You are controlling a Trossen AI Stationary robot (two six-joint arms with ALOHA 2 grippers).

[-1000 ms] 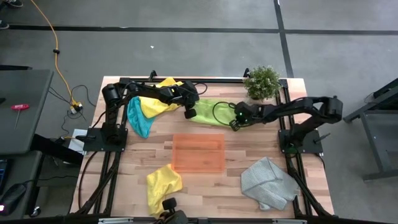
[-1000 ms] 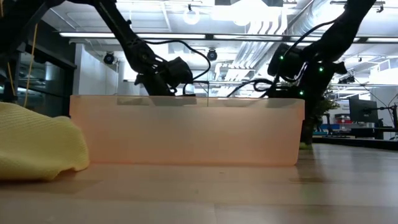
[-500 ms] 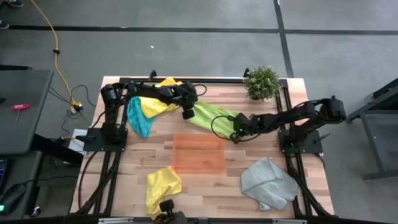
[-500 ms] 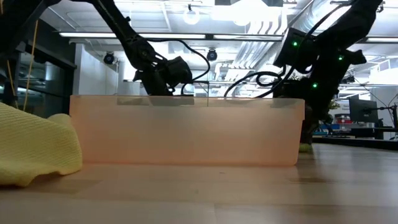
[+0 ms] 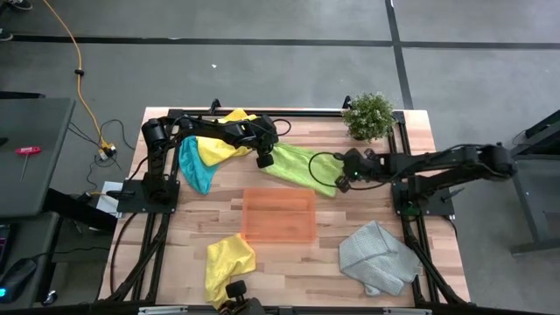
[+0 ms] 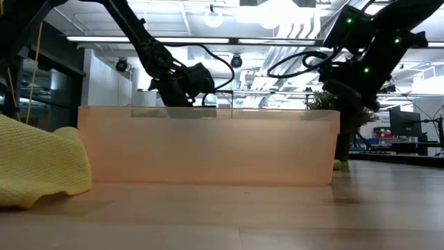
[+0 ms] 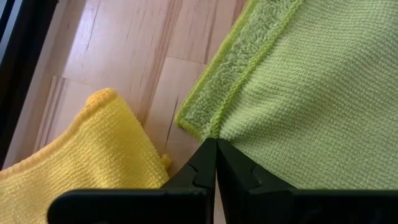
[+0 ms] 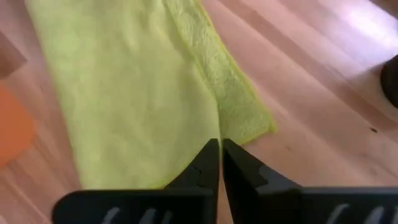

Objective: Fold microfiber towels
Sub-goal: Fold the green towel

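While five towels lie on the table (image 5: 367,227), two yellow, one teal, one grey, the lime green towel (image 5: 297,164) stretches flatter than before. The left gripper (image 5: 264,160) pinches its corner; the right gripper (image 5: 343,183), pulled rightward, is opening above its far edge. Wrist views show the hems.

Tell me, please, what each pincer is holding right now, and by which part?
Only the left pincer pinches the lime green towel, on a corner hem; the right pincer holds nothing, opening above its edge at the opposite end.
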